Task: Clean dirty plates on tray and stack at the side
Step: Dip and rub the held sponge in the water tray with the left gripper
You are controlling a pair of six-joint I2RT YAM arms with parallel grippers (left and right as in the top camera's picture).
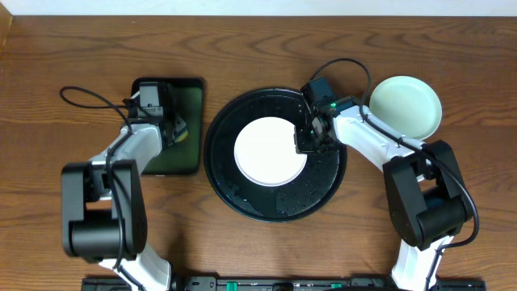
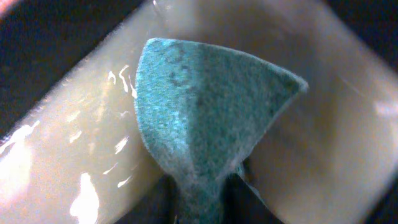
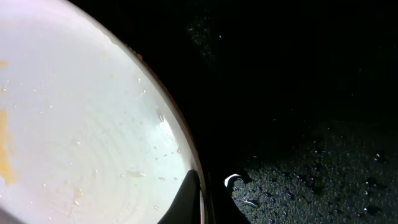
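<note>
A white plate point(image 1: 266, 151) with yellow smears lies on the round black tray point(image 1: 279, 212), which is wet with droplets. My right gripper point(image 1: 309, 137) is at the plate's right rim. In the right wrist view its jaws point(image 3: 202, 193) straddle the rim of the plate point(image 3: 81, 124), one finger inside and the other on the tray point(image 3: 311, 124) side, shut on it. A mint-aqua plate point(image 1: 405, 107) sits on the table at the right. My left gripper point(image 1: 171, 129) is over the green tray and is partly open around a teal cloth point(image 2: 205, 112). I see no third plate.
The dark green rectangular tray point(image 1: 182, 158) lies left of the black tray. Under the cloth the left wrist view shows a pale glossy surface point(image 2: 74, 137) that I cannot identify. Cables loop from both arms above the table.
</note>
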